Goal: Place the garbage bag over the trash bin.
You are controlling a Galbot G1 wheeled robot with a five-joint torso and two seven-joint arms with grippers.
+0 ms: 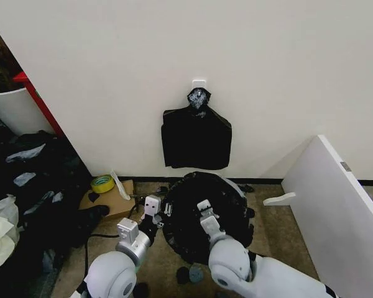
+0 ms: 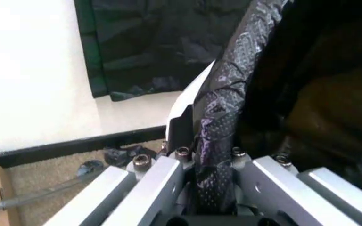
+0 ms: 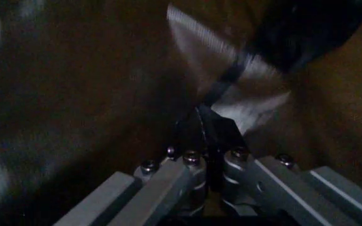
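Observation:
The garbage bag [image 1: 202, 211], glossy black and crinkly, is draped over the trash bin; a sliver of the bin's white rim [image 1: 235, 184] shows at the far side. My left gripper [image 1: 153, 207] is at the bin's left edge, shut on the bag. In the left wrist view the bag [image 2: 222, 117] wraps the white rim [image 2: 190, 96], which runs between my fingers [image 2: 179, 128]. My right gripper [image 1: 205, 210] reaches over the bin's middle. In the right wrist view my right gripper [image 3: 207, 126] is shut on a fold of the bag [image 3: 231, 75], inside its dark hollow.
A flat bunch of black bags [image 1: 196, 138] hangs from a wall hook just behind the bin. A white board [image 1: 336, 205] leans at the right. A cardboard box [image 1: 112, 200] with a yellow tape roll [image 1: 102, 183] lies at the left, beside piled dark bags [image 1: 37, 186] and a white drum [image 1: 9, 105].

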